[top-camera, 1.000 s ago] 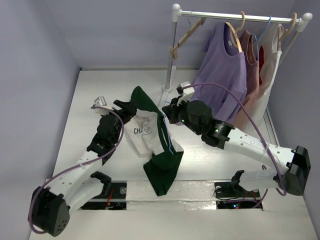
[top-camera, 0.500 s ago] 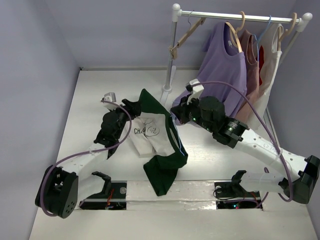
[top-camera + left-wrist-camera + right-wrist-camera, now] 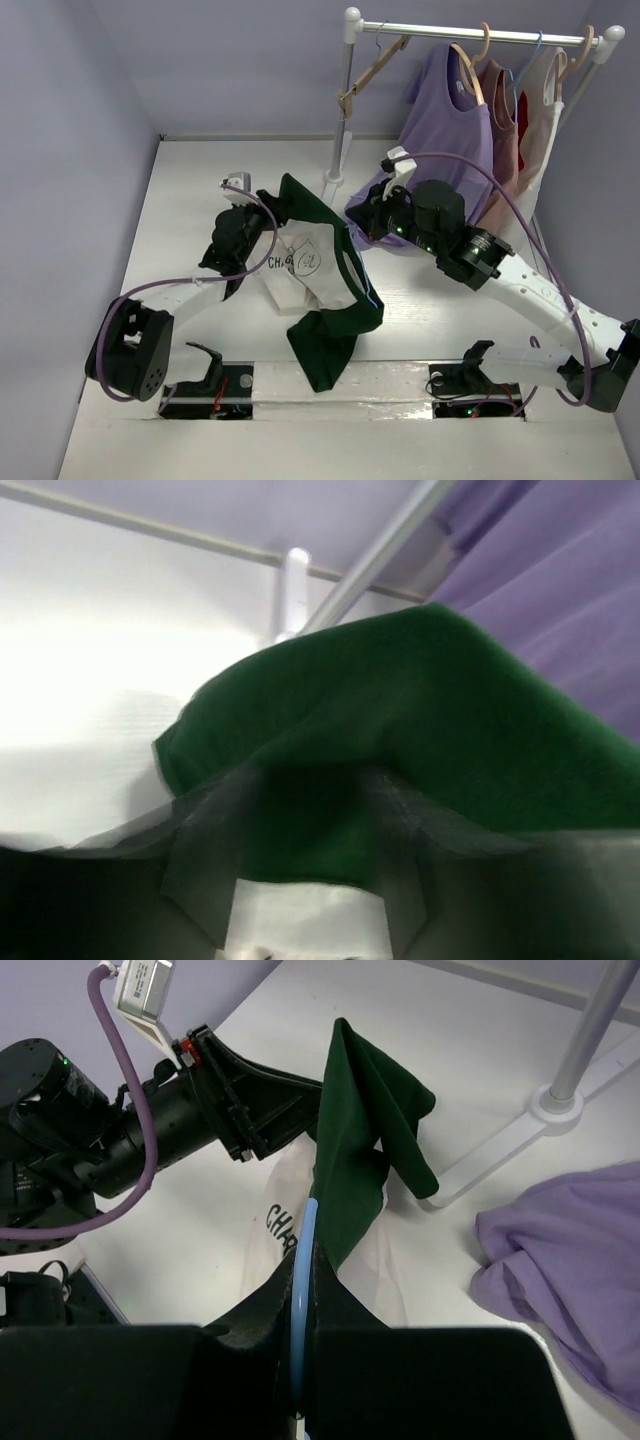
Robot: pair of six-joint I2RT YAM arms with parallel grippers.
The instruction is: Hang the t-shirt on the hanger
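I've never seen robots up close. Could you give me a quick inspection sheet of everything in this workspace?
Surface: white table, arms bolted at its near edge.
Job's things: t-shirt bunched and partly lifted; light-blue hanger runs into it, how far cannot be told.
Clutter: nothing seen.
Grippers: left gripper jaws apart, a green sleeve between them; right gripper shut on the hanger.
Cables: a purple cable loops along each arm.
Surroundings: clothes rack at the far right, carrying a lavender t-shirt, pink top and white top; lavender walls.
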